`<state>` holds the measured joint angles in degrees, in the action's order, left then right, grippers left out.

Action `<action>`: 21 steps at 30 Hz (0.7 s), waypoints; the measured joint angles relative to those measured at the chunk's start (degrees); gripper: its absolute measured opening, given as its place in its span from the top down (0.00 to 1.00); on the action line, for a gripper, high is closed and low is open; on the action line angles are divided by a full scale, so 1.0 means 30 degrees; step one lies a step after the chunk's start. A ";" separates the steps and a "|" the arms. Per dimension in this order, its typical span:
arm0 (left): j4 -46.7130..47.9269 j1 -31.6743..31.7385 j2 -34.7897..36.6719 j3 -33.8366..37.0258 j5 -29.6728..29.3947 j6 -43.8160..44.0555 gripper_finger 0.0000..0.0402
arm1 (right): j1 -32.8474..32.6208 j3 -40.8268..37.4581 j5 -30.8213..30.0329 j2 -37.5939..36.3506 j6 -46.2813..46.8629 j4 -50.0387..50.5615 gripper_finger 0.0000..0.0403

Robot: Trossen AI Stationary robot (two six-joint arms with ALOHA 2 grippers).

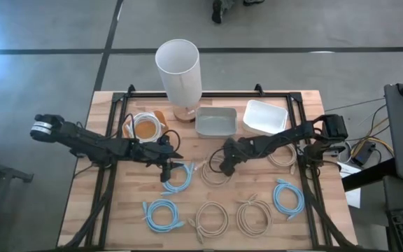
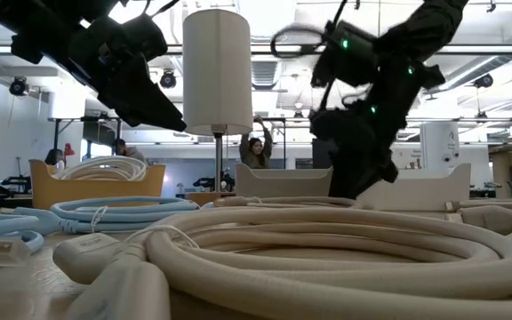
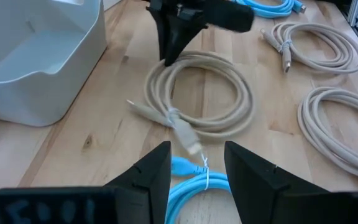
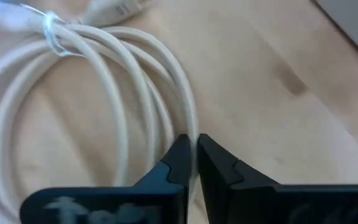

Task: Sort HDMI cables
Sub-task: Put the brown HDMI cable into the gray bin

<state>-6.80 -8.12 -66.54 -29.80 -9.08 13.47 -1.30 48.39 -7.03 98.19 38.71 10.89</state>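
Note:
Several coiled cables lie on the wooden table, light blue and beige. My right gripper (image 1: 226,162) comes in from the right and is shut on a beige coil (image 1: 217,171) at mid-table. My left gripper (image 3: 197,155) is open and hovers well above a light blue coil (image 1: 178,175), whose near loop (image 3: 194,183) shows between its fingers. A white coil (image 1: 146,127) sits in the orange tray (image 1: 161,116). More coils lie along the near side: light blue (image 1: 161,213), beige (image 1: 212,218), beige (image 1: 254,215) and light blue (image 1: 287,196). Another beige coil (image 1: 282,155) lies under the right arm. My right gripper pinches one strand of the beige coil on its rim (image 4: 194,127), about a quarter of the way round from the tied plug end (image 4: 55,31). The fingers (image 3: 169,53) come from above, pointing down, one on each side of the strand. The coil lies flat on the table.
A tall white cylinder (image 1: 179,70) stands at the far edge. Beside it are a grey tray (image 1: 215,122) and a white tray (image 1: 264,115), with the orange tray to the left. A black frame (image 1: 208,93) borders the tabletop. People show in the room beyond (image 2: 256,147).

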 joint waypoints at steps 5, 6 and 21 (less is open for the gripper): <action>0.0020 0.0001 0.0000 0.0022 0.0000 -0.0006 0.63 | -0.0347 0.1567 0.0057 -0.0256 -0.1713 0.0406 0.97; 0.0028 0.0001 0.0000 0.0022 0.0000 -0.0006 0.63 | -0.0409 0.1998 0.0009 -0.0296 -0.2154 0.0756 0.97; -0.0016 -0.0006 0.0000 0.0022 0.0003 -0.0006 0.63 | -0.0341 1.0436 -0.7446 -0.0488 -0.7537 1.2783 0.97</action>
<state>-6.85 -8.14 -66.54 -29.74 -9.07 13.45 -2.33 79.70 -29.37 96.73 16.10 49.23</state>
